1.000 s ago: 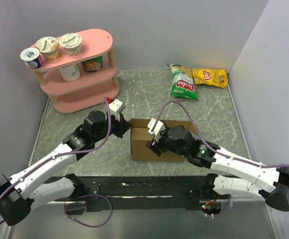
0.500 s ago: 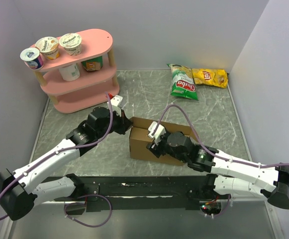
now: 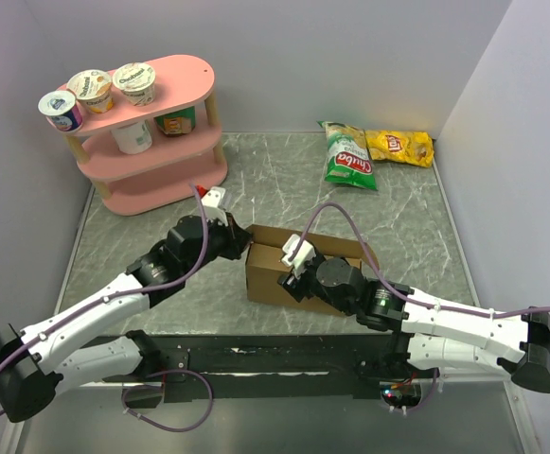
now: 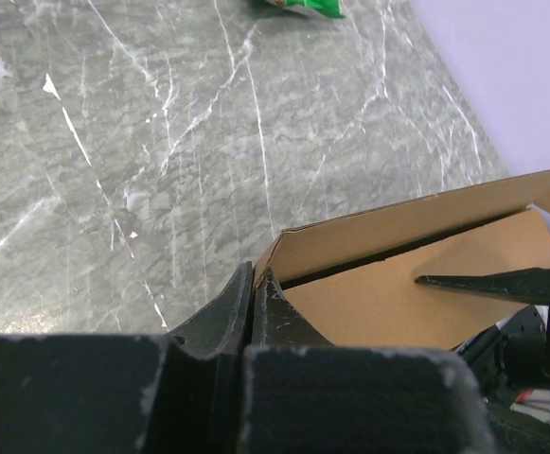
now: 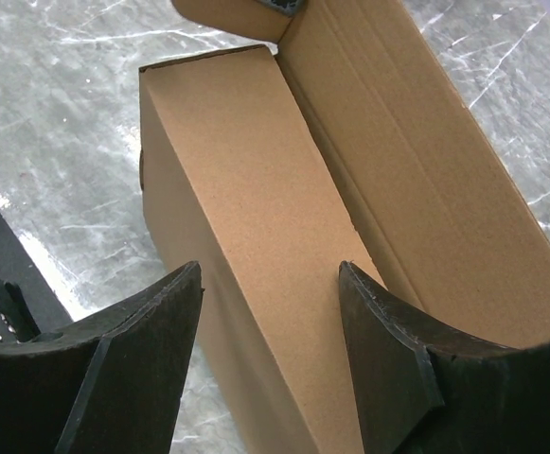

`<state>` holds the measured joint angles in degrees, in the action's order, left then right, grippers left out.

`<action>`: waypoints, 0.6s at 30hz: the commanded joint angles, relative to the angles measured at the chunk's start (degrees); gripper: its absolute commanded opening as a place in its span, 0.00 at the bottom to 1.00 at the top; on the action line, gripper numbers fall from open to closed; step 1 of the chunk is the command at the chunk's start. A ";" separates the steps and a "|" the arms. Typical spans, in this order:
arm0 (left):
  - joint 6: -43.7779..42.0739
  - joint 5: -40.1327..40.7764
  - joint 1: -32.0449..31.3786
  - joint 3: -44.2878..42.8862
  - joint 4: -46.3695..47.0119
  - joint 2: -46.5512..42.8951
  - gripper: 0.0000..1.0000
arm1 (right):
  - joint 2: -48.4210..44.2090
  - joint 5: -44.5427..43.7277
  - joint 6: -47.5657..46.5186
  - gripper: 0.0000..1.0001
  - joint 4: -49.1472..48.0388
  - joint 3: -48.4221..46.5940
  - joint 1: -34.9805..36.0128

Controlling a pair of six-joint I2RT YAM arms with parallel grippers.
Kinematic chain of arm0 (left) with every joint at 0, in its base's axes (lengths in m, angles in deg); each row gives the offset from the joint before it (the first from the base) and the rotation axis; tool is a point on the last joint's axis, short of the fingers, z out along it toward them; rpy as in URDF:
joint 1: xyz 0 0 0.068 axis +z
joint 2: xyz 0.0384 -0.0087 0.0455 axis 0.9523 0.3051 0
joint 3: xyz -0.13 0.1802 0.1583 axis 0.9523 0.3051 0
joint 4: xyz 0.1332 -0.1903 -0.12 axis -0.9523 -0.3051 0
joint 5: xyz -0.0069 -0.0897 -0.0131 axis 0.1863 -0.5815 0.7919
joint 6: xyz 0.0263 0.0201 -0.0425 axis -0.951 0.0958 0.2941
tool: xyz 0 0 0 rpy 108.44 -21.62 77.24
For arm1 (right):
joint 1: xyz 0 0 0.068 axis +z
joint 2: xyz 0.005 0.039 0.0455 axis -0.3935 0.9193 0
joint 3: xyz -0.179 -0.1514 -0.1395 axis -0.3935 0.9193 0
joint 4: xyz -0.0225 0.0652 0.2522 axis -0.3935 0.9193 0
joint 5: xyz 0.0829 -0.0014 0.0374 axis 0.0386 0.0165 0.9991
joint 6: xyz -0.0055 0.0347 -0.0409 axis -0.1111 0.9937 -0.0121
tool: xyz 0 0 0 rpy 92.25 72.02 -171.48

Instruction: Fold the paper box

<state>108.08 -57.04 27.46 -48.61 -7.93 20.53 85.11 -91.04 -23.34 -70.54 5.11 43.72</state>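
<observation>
The paper box (image 3: 261,282) is plain brown cardboard, standing partly formed mid-table with its far flap up. My left gripper (image 3: 243,244) is shut, with its tips (image 4: 255,276) at the corner of the box's (image 4: 398,303) left end. The edge of the cardboard shows between its fingers. My right gripper (image 3: 290,280) is open over the box's near side. In the right wrist view this gripper (image 5: 270,274) straddles the folded near wall of the box (image 5: 246,180). One finger is outside the wall, and the other finger (image 5: 379,331) is over the inside.
A pink three-tier shelf (image 3: 151,180) with yogurt cups (image 3: 91,91) stands at the back left. A green chip bag (image 3: 348,156) and a yellow one (image 3: 399,147) lie at the back right. A black rail (image 3: 275,359) runs along the near edge.
My left gripper has stayed at the box's left end. My right gripper has slid slightly left along the near wall and its fingers have narrowed a little.
</observation>
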 commanded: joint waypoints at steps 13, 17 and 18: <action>9.40 5.68 -7.69 5.69 2.96 -1.49 0.01 | 0.67 1.24 3.55 0.65 2.07 3.04 1.13; 7.73 4.72 -8.75 7.01 5.33 -1.66 0.01 | 0.58 0.97 3.73 0.65 2.25 3.13 1.13; 7.29 4.63 -9.01 7.36 5.33 -1.75 0.01 | 0.49 0.88 3.73 0.65 2.25 3.13 1.13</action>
<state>113.55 -45.55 21.51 -43.72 -1.78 18.30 84.87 -92.29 -22.47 -72.07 6.15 44.09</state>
